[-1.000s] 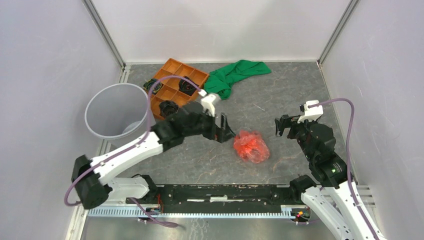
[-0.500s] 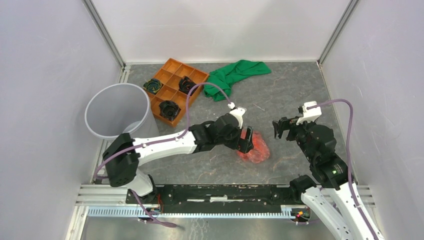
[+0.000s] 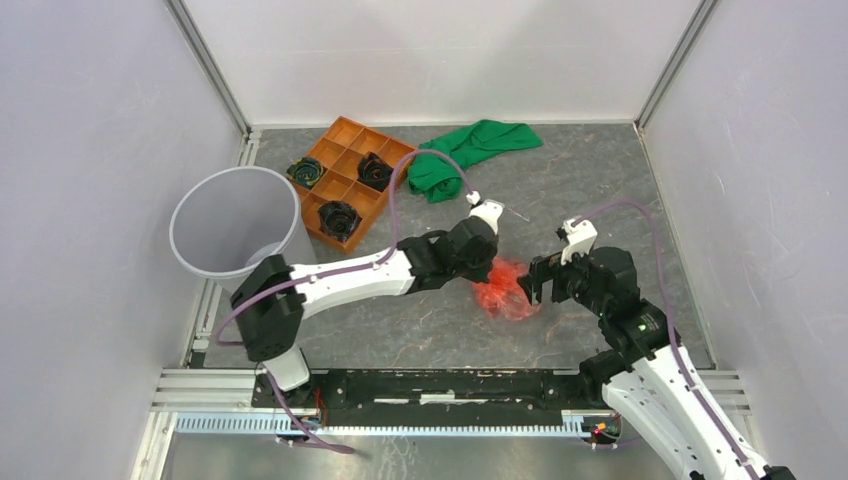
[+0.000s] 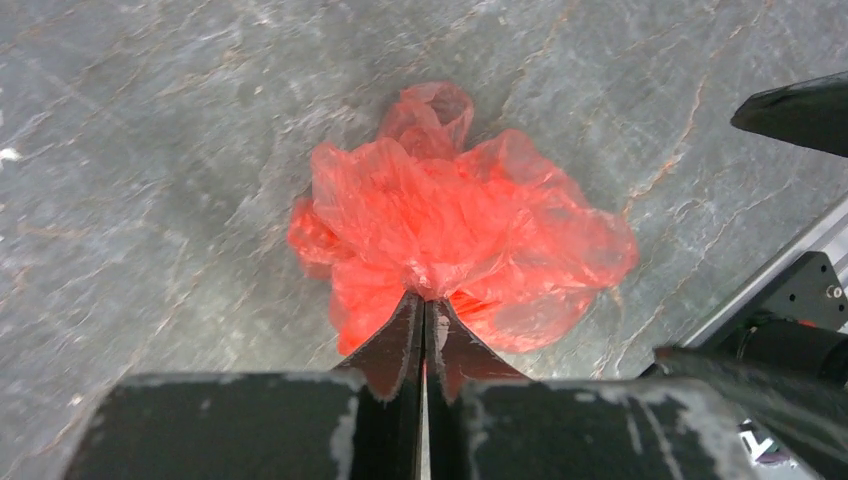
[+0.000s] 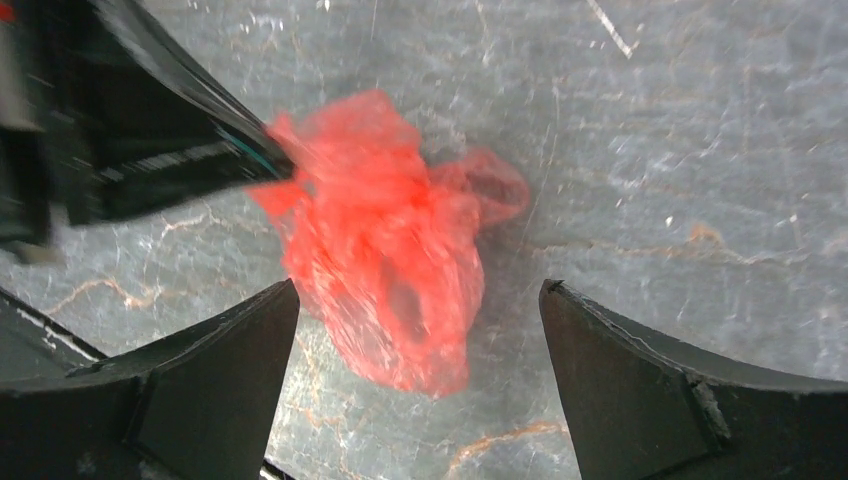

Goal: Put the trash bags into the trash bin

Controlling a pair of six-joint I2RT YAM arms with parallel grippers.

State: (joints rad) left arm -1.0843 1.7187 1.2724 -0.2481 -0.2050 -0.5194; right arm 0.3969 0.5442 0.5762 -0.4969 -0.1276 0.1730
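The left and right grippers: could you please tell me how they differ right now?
The left gripper is shut, its fingers pinching the red plastic bag; the right gripper is open, gripping nothing. The left gripper touches the bag; the right gripper's fingers stand wide on either side of it. Both hang low at the same bag.

Left arm [image 3: 340, 285] and right arm [image 3: 660, 390]: white link shells, black joint housings. One purple cable [image 3: 620, 203] per arm ends at a white wrist block [image 3: 487, 213]. Jaws: black, wedge-shaped. Base rail [image 3: 440, 385]: black.
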